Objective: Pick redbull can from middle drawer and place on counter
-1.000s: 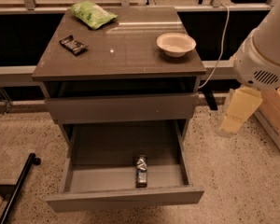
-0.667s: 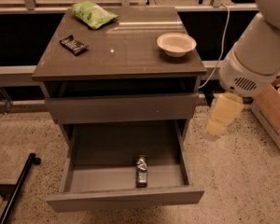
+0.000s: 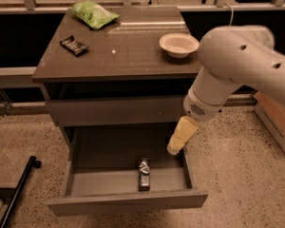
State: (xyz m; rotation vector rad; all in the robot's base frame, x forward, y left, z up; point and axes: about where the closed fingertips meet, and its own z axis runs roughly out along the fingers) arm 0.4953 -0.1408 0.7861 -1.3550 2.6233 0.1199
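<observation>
The speckled terrazzo floor runs under a grey-brown drawer cabinet set against a dark, railed wall. Its glossy grey-brown counter carries a crinkled green snack bag at the back, a flat dark snack-bar wrapper on the left and a shallow cream bowl on the right. The middle of the slab is bare.

Below a closed plain drawer front, the wide, shallow grey-brown middle drawer stands pulled out. The slim silver redbull can lies on its side on the tray floor. Its long axis runs front to back, near the front wall and a little right of centre, well apart from both side walls.

My cream-coloured gripper hangs from the bulky white arm over the drawer's right rear corner, above and to the right of the can and not touching it. I cannot tell from here whether it is parted or closed. It carries nothing.

I judge the can to be light, rigid but thin-walled and slick, and likely to roll sideways if nudged. I would come straight down and close across its round body at mid-length. I would squeeze only gently, since a hard pinch could dent it or squirt it out.
</observation>
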